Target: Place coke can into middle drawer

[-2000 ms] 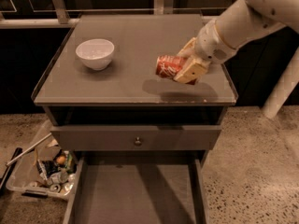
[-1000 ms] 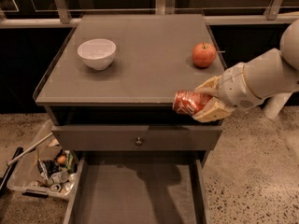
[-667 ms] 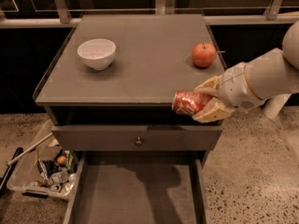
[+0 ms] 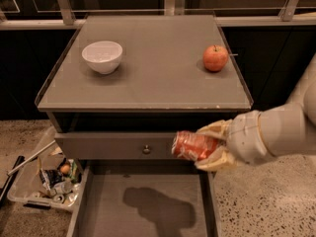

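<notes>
My gripper (image 4: 210, 147) is shut on the coke can (image 4: 193, 145), a red can with white lettering, held on its side. It hangs in front of the cabinet, level with the closed drawer front (image 4: 113, 146) with the round knob, above the right part of the open middle drawer (image 4: 148, 206). The drawer is a wide grey tray with a flat floor, pulled out at the bottom of the view; the can and arm cast a shadow on its floor. My arm comes in from the right.
On the cabinet top (image 4: 153, 73) stand a white bowl (image 4: 102, 56) at the left and a red-orange apple (image 4: 216, 58) at the right. A clear bin of clutter (image 4: 44, 181) sits on the floor left of the drawer.
My gripper has carried the coke can from the cabinet top out over its front edge and down, to in front of the knobbed drawer front above the open drawer.
</notes>
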`<state>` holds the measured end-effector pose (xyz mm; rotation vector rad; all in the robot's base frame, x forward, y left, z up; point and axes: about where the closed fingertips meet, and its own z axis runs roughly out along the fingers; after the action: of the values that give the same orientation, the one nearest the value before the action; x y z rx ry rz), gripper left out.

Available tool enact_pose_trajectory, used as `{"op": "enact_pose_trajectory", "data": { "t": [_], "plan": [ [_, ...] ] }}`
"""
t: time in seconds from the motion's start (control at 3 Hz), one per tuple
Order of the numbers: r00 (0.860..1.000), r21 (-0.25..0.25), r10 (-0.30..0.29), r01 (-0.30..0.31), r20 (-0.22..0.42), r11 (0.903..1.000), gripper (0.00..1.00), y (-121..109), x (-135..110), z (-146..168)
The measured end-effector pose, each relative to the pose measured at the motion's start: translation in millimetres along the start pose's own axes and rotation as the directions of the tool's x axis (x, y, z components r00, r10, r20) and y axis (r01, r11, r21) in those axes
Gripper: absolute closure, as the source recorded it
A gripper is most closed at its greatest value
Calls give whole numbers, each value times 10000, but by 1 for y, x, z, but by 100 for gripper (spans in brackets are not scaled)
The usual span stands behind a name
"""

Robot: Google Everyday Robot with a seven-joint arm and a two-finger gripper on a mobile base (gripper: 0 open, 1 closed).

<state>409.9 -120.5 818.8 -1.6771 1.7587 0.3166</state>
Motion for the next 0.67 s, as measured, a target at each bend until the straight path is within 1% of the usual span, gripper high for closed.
{"op": "enact_pose_trajectory", "data": {
  "t": [0.33,0.67],
  "plan": [
    [9999,-272,-100,104,131,9996,100,38,8,33],
    [9999,-399,6,-2,103,9992,100,55,26,78]
  ]
}}
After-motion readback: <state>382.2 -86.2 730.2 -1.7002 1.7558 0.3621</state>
